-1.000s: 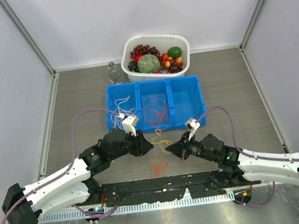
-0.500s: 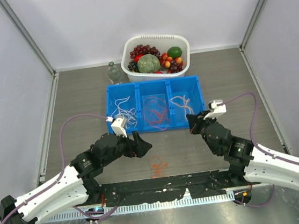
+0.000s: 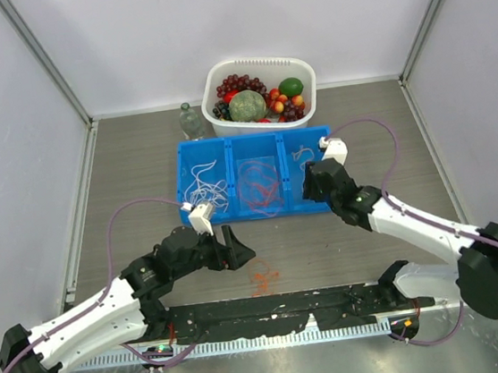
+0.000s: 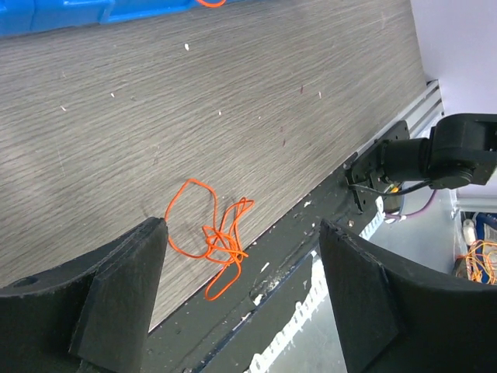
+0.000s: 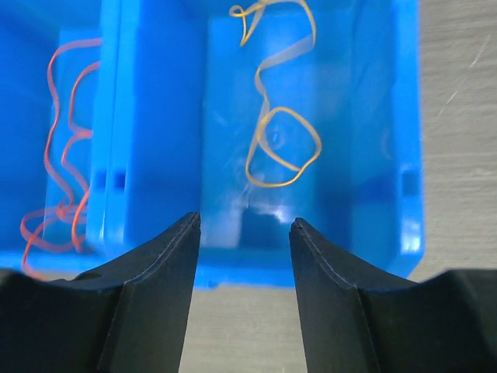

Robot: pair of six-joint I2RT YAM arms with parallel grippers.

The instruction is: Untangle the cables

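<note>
A blue three-compartment tray (image 3: 327, 164) holds the sorted cables: white cables (image 3: 204, 183) on the left, red ones (image 3: 258, 185) in the middle. An orange-yellow cable (image 5: 283, 148) lies loose in the right compartment (image 5: 342, 116), just beyond my right gripper (image 5: 245, 224), which stands open and empty. In the top view that right gripper (image 3: 312, 184) hangs over the tray's front right. A red-orange cable (image 4: 213, 245) lies curled on the table (image 4: 256, 93) near the front rail, also seen as the red-orange cable (image 3: 262, 279). My left gripper (image 4: 242, 227) is open above it, holding nothing, left gripper (image 3: 238, 249).
A white basket (image 3: 257, 62) full of fruit stands behind the tray, with a small glass bottle (image 3: 190, 121) at its left. A black rail (image 3: 272, 310) runs along the table's near edge. Grey walls close in the left, right and back.
My right gripper carried the orange-yellow cable from the table to the tray's right compartment and opened, letting it drop. My left gripper opened and drew back toward the near left.
</note>
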